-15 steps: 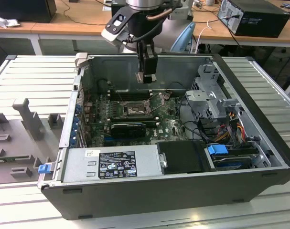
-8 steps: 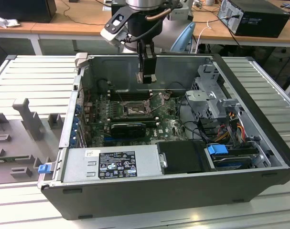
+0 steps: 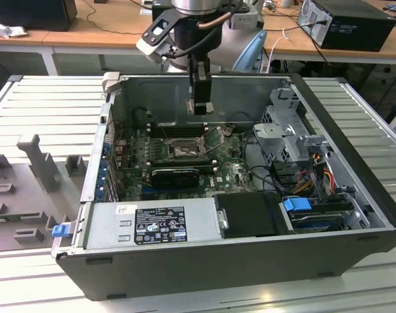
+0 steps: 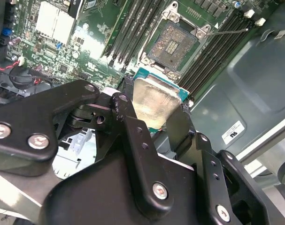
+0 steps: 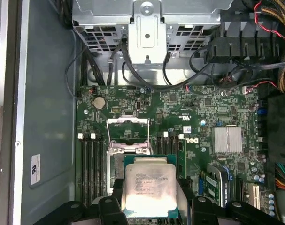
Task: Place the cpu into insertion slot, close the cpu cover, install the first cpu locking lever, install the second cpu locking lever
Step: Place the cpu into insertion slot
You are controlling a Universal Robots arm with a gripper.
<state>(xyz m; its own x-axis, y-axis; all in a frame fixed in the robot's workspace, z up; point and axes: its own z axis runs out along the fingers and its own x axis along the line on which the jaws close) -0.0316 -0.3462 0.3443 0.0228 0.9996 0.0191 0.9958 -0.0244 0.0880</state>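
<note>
Above insertion slot (image 4: 173, 44) | hand (image 3: 199, 107) pointing straight down | gripping cpu (image 5: 148, 190)

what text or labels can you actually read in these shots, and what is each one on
Nothing is clear enough to quote. Print stands on:
black label on the power supply: too small to read.
white sticker on the case wall: blurred.
face of the cpu: faint lines, unreadable.
small white sticker on the green board: too small to read.
</note>
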